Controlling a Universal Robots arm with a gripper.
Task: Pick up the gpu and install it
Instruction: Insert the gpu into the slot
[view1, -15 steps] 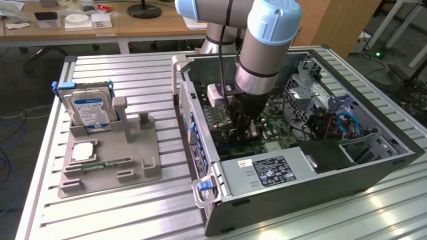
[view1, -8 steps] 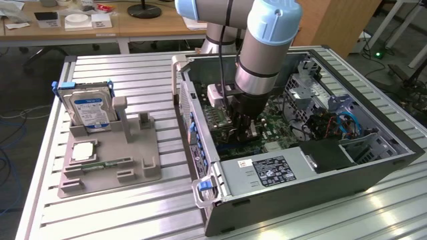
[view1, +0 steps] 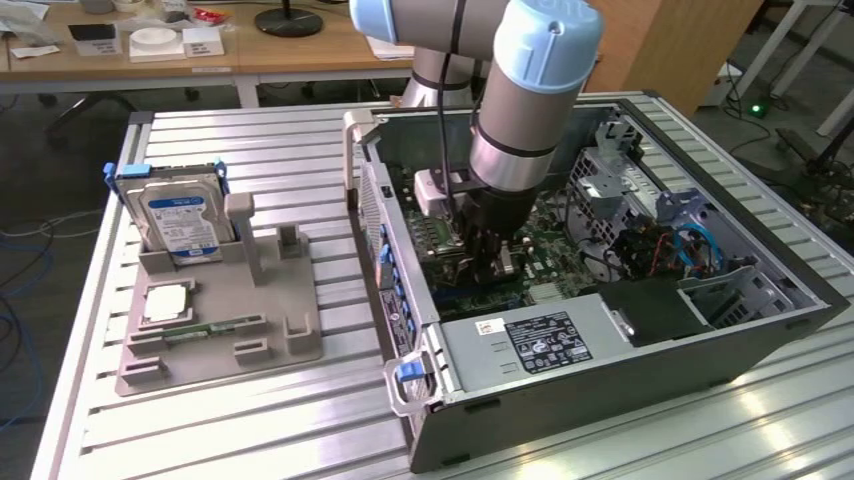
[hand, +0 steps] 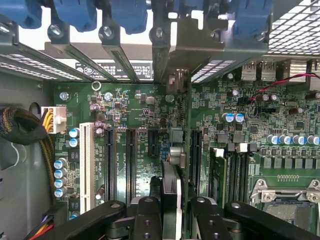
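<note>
The gripper (hand: 170, 220), fingers pinching the gpu (hand: 170, 192) edge-on, holds it upright over the motherboard (hand: 150, 150) so it lines up with a slot.

Exterior view looks down from above; wrist view close over motherboard (hand: 150, 135).

Arm (view1: 534, 100) is silver tube with pale blue joint caps, a black cable down its side, and a black hand (hand: 170, 220) with round screws.
</note>
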